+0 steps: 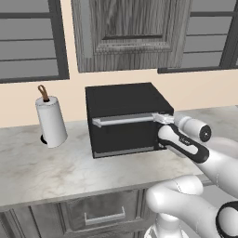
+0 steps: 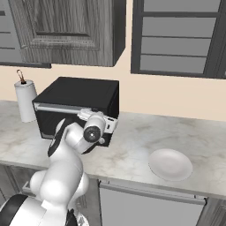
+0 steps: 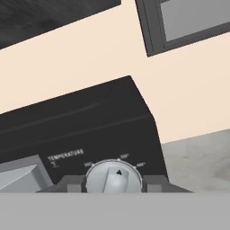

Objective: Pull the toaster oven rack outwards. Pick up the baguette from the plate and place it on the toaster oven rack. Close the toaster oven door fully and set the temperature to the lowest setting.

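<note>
Toaster oven temperature knob half cut off between pincer fingertips.

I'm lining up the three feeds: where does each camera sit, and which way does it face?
Left base view: behind-left, facing toaster oven and paper towel roll; arm lower right.
Right base view: behind-right, facing the oven and empty plate; arm lower left.
Hand view: on the hand, facing the temperature knob; end effector fingertips flank it.
Both base views share oven, door closed.

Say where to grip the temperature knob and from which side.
Grip the raised ridge across the knob face, coming straight in at the toaster oven front, upper right. The dial is round and shallow; the ridge gives the fingers flat sides to twist. The gripper is already centred on it.
</note>
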{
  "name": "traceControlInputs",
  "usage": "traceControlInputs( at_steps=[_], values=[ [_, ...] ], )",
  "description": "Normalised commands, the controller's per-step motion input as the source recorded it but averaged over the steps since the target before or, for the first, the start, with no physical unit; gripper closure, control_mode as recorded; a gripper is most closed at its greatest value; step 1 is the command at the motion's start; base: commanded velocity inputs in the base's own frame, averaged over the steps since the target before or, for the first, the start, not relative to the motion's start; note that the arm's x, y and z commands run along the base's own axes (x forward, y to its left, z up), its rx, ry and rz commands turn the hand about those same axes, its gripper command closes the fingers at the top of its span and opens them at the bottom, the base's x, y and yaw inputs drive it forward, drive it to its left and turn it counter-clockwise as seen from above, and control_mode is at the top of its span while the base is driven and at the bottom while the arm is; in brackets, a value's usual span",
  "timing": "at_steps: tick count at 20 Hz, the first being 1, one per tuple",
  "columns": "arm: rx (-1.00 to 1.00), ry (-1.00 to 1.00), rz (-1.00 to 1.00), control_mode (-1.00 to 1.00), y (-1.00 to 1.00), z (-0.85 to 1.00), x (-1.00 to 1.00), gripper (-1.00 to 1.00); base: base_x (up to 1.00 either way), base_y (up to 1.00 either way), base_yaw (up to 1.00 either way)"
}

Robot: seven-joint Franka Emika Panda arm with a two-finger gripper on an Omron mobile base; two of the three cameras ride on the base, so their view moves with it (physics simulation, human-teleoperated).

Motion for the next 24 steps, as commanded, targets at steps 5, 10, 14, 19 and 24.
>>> traceControlInputs(
  at_steps=[5,10,14,19,24],
  values=[
    [0.00,0.00,0.00,-1.00,0.00,0.00,0.00,1.00,0.00,0.00,0.00],
    [-0.03,-0.01,0.12,-1.00,0.00,0.00,0.00,1.00,0.00,0.00,0.00],
    [-0.11,-0.05,0.24,-1.00,0.00,-0.04,0.00,1.00,0.00,0.00,0.00],
    [-0.14,-0.06,0.28,-1.00,0.00,-0.10,0.00,1.00,0.00,0.00,0.00],
    [-0.17,-0.04,0.26,-1.00,0.00,-0.19,0.00,1.00,0.00,0.00,0.00]
  ],
)
